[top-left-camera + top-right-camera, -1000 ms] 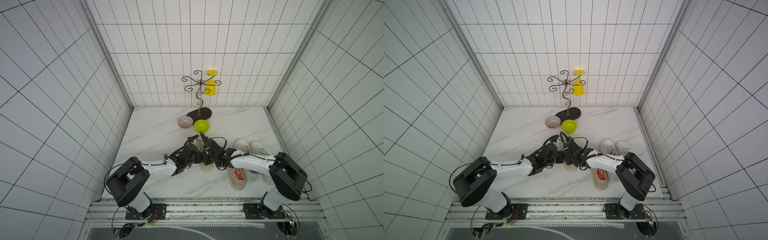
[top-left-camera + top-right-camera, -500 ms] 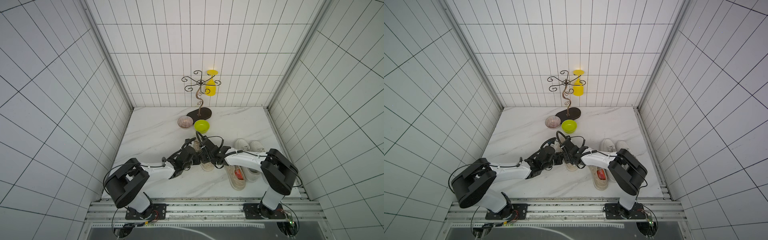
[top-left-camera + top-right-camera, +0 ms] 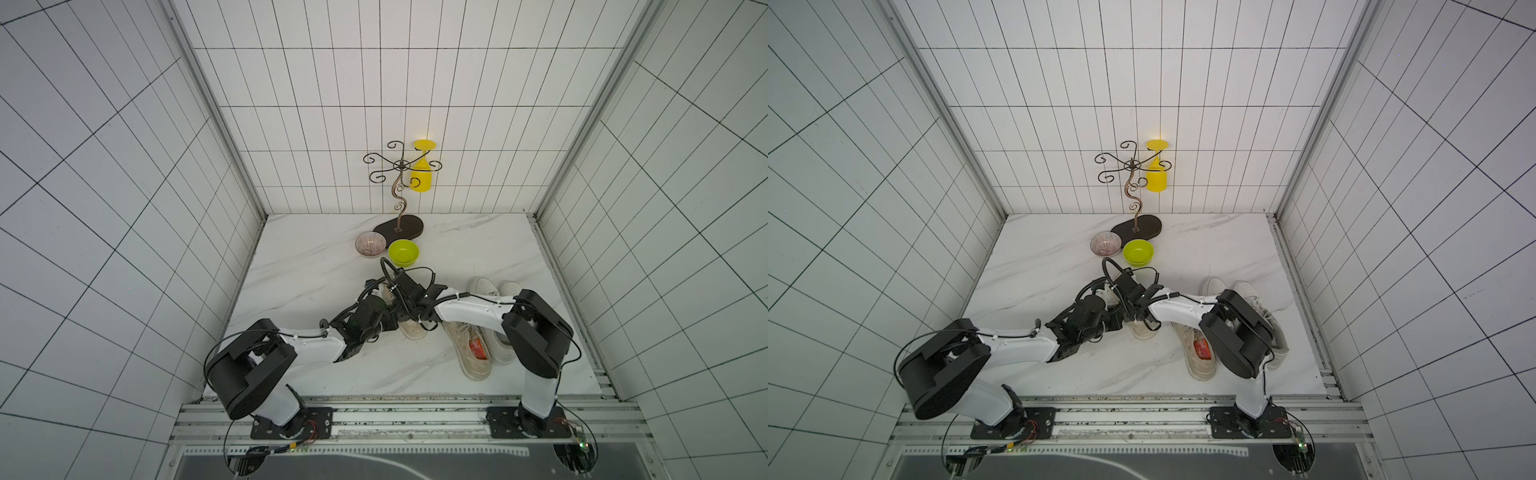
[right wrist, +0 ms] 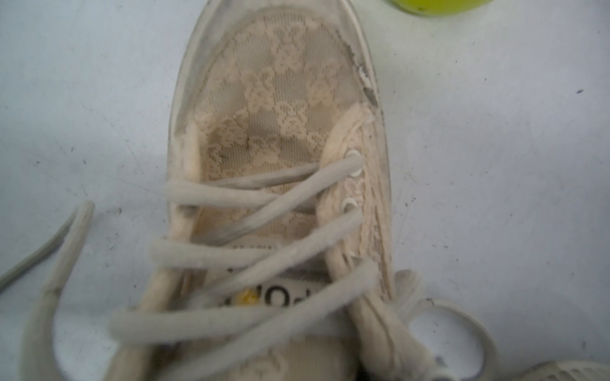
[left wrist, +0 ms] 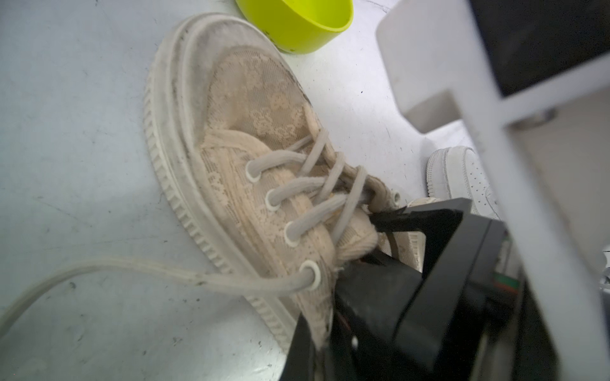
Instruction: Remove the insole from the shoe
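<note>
Beige shoe (image 4: 280,109) lies between the arms, toe toward the green bowl (image 5: 297,23), heel toward the robot. Left gripper (image 5: 358,249) is clamped on its collar. Right gripper (image 3: 409,309) hovers over the opening, probably nearer the hidden insole. Its finger spacing cannot be told.

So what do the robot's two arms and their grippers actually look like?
Both the left arm and right arm have smooth white links joined by bulky black rounded housings, with thin black cables looping alongside; a coiled black cable runs near the right wrist. The left gripper has black angular, wedge-shaped fingers. No markings are readable.
</note>
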`<state>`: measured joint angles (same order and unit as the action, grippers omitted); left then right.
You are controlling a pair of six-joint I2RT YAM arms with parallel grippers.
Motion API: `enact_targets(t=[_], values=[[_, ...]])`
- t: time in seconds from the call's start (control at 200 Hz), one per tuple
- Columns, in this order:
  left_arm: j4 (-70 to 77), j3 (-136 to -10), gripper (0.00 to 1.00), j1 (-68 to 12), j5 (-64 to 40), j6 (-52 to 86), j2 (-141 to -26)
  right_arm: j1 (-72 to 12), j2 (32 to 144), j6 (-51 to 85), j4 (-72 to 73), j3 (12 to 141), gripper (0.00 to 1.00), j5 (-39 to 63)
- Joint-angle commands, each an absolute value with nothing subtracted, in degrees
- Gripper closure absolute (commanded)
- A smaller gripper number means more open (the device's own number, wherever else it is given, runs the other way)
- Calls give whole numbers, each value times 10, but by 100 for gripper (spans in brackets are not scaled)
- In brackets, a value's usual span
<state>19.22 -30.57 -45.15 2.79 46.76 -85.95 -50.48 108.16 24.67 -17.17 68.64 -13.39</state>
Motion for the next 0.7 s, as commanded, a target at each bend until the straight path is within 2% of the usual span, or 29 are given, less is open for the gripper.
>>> enact_targets(t=[0.0,0.115,0.335,0.695], values=[[212,-297,100,-461,12,463,-825,-504,1143,237,-238,662,69,-149],[207,-294,100,-461,23,465,-821,-504,1120,239,-224,656,85,-149],[139,-308,100,-458,77,470,-817,-504,1033,234,-155,625,100,-115],[110,-316,100,-455,98,471,-819,-503,938,229,-48,577,100,-5]])
